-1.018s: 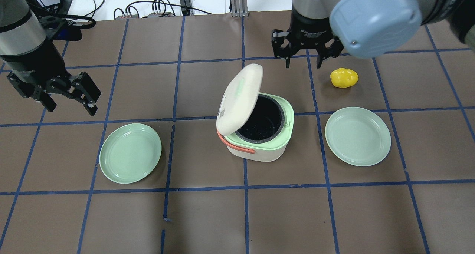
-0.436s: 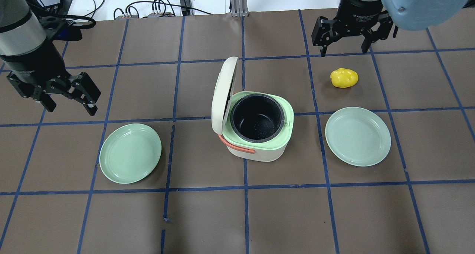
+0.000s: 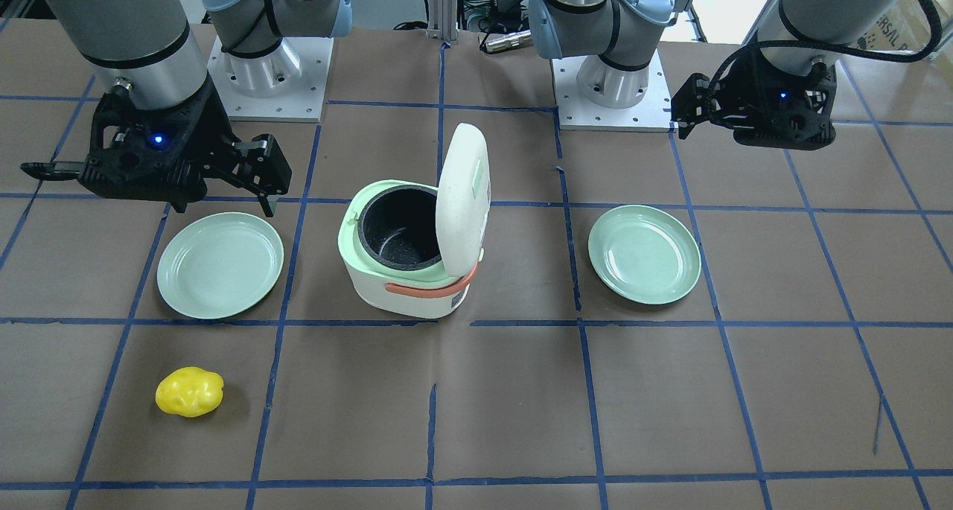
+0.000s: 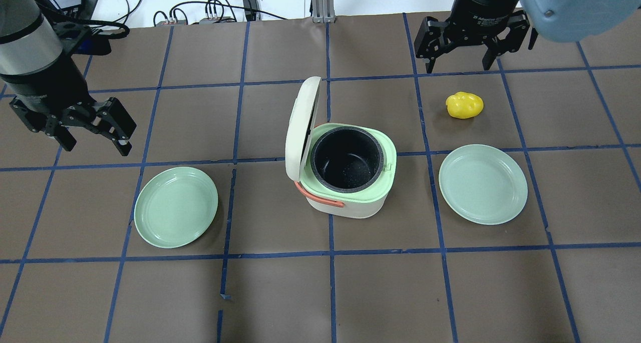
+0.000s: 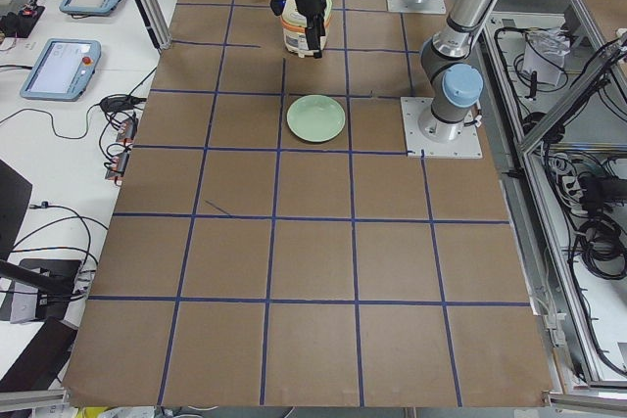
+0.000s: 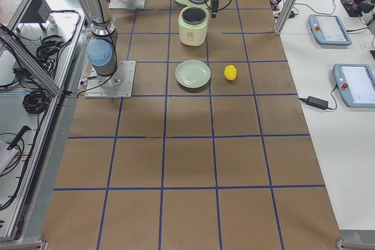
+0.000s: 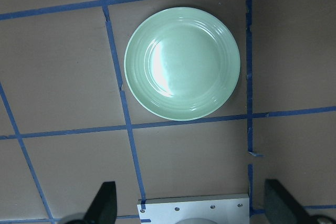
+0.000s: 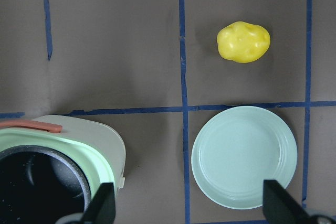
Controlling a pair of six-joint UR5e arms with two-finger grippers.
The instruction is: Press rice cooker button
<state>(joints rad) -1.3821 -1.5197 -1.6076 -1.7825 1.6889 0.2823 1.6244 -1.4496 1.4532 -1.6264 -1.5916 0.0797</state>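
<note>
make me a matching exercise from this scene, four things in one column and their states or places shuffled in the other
Column one:
1 lid
2 yellow toy
3 inner pot
4 left gripper

Column two:
a dark and empty
b jaws apart, holding nothing
c standing upright, open
d lying on the table

Pairs: 1-c; 2-d; 3-a; 4-b

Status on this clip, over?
Left claw open, right claw open, both empty. Rice cooker lid upright, pot looks empty. Nothing blocking the cooker.
</note>
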